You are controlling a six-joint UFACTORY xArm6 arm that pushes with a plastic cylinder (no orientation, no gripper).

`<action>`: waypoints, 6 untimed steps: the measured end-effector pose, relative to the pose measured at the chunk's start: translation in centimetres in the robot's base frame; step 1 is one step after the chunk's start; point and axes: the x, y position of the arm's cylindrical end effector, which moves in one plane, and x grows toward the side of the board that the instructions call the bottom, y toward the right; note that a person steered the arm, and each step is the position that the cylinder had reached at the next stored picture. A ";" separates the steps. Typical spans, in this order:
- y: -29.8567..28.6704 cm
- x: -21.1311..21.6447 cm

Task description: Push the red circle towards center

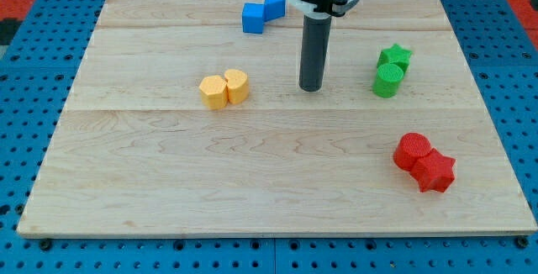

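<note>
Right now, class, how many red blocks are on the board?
2: the red circle and the red star, touching, near the view's bottom right. My tip is far from both. None seem hidden.

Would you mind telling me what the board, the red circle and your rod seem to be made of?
The board looks like pale wood with a smooth finish: grain lines and plank seams show. The red circle looks like matte moulded plastic or painted wood; its even colour leaves that open. The rod ending in my tip, well up and left of the circle, looks like dark matte metal or plastic.
</note>
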 end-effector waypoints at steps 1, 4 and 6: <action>0.0 0.0; 8.2 2.8; 17.1 7.9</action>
